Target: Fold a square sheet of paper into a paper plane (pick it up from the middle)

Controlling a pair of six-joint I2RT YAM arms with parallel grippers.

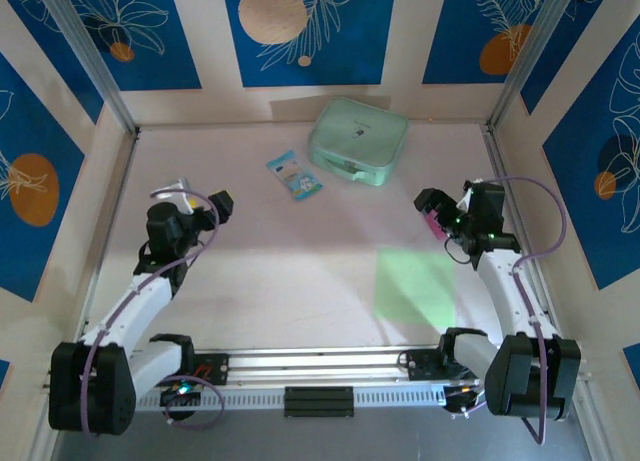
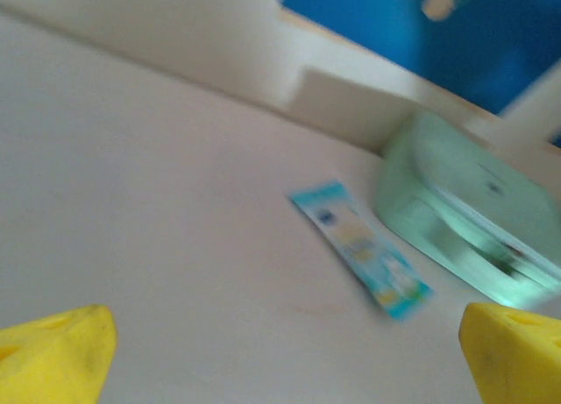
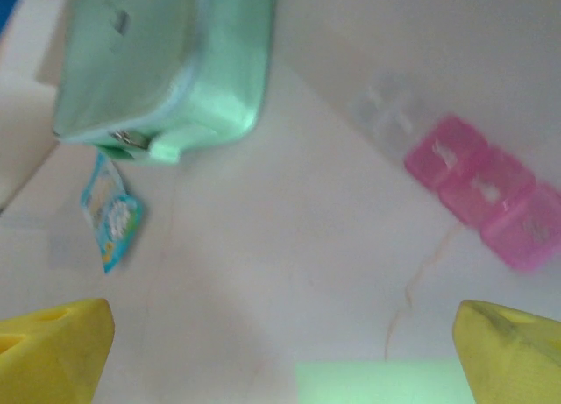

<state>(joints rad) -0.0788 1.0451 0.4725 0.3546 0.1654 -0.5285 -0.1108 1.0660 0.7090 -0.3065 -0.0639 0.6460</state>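
My worry is the pinch: the square sheet of paper (image 1: 415,284) lies flat on the desk (image 1: 280,281), thin and pale green with no crease I can make out. Closing on its middle could skid or crumple it instead of lifting it. It sits near the right arm's base. The right fingers (image 3: 53,343) stand wide apart, empty. The left fingers (image 2: 53,351) do too, well away from the sheet.
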